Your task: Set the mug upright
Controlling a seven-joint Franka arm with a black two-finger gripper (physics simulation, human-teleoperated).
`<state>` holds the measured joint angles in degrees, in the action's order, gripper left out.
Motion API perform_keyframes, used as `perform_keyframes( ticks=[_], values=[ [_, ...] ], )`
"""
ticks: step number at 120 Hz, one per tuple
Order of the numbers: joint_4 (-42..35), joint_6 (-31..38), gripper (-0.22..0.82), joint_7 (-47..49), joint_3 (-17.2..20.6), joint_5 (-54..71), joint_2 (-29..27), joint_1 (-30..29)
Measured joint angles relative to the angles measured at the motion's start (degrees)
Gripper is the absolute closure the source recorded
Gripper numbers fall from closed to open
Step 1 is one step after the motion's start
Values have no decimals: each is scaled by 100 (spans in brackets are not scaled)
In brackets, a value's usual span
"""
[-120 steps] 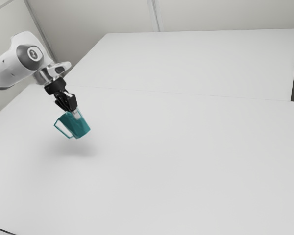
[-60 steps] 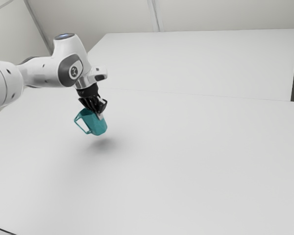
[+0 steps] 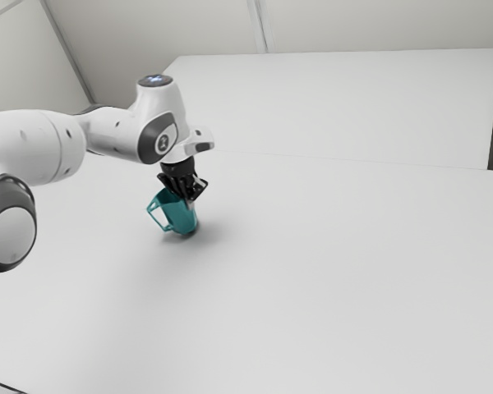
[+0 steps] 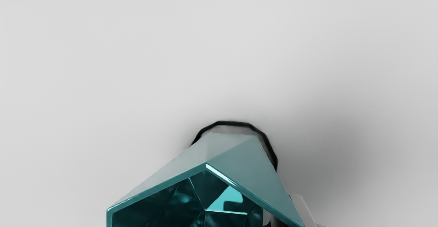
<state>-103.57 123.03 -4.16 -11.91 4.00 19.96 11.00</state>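
In the exterior view my gripper (image 3: pixel 189 202) points down at the rim of the teal mug (image 3: pixel 178 216), shut on its wall. The mug leans slightly, its mouth up and its handle toward the exterior view's left. Its base is at or just above the table; contact cannot be told. In the wrist view the faceted mug (image 4: pixel 239 155) shows its open mouth and dark inside. There the gripper (image 4: pixel 282 215) has one pale fingertip outside the wall and part of the other inside the mouth. A dark ring edges the base.
The white table (image 3: pixel 337 271) extends around the mug, and a soft shadow lies beside its base. A thin seam crosses the table behind the arm. The arm's links reach in from the exterior view's left.
My arm has carried the mug toward the exterior view's right and lowered it closer to the table. The mug has turned from a strong tilt to nearly upright.
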Motion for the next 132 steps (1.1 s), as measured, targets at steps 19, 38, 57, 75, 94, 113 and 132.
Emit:
perform_keyframes(
  ticks=[19, 38, 57, 75, 94, 113, 132],
  values=[
    [24, 26, 78, 185, -3, 20, 77, 34],
    [28, 32, 59, 310, -37, -3, 81, 120],
    [33, 28, 29, 388, -91, -16, 23, 185],
    [33, -1, 14, 443, -150, 0, -159, 241],
    [58, -262, 7, 477, -168, 127, -705, 219],
    [685, -1066, 3, 356, -135, 336, -1228, 140],
    [974, -1800, 2, 118, -162, 459, -1692, 155]
  ],
)
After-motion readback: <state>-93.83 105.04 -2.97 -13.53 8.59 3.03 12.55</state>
